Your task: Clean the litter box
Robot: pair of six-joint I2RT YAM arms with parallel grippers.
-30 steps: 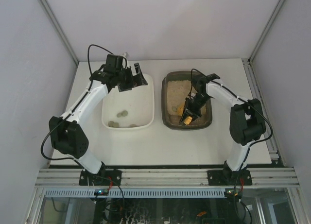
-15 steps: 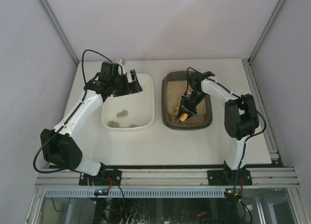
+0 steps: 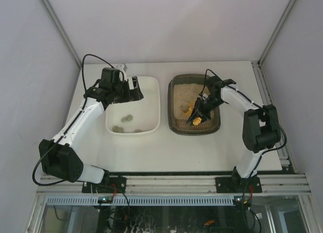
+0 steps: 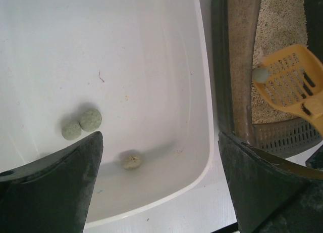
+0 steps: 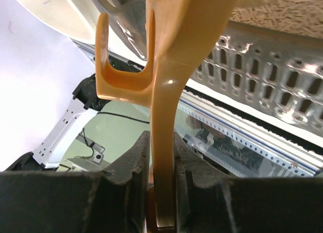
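The dark grey-brown litter box [image 3: 172, 107] with beige litter sits at the right of the table and also shows in the left wrist view [image 4: 236, 66]. My right gripper [image 3: 203, 108] is inside it, shut on the handle of an orange slotted scoop [image 3: 196, 120]. In the right wrist view the fingers [image 5: 137, 162] clamp the scoop handle [image 5: 169, 96]. In the left wrist view a grey-green clump [image 4: 260, 75] lies at the edge of the scoop's head [image 4: 292, 81]. My left gripper [image 3: 132, 89] hangs open and empty over the white tub [image 3: 158, 107].
The white tub [image 4: 204, 152] holds four greenish clumps [image 4: 81, 125] and a beige one [image 4: 132, 161]; they also show in the top view [image 3: 123, 123]. Metal frame posts stand at the table's corners. The table's rail runs along the near edge.
My left gripper has drifted left and nearer over the tub. My right gripper has shifted the scoop left, then back right, inside the litter box.
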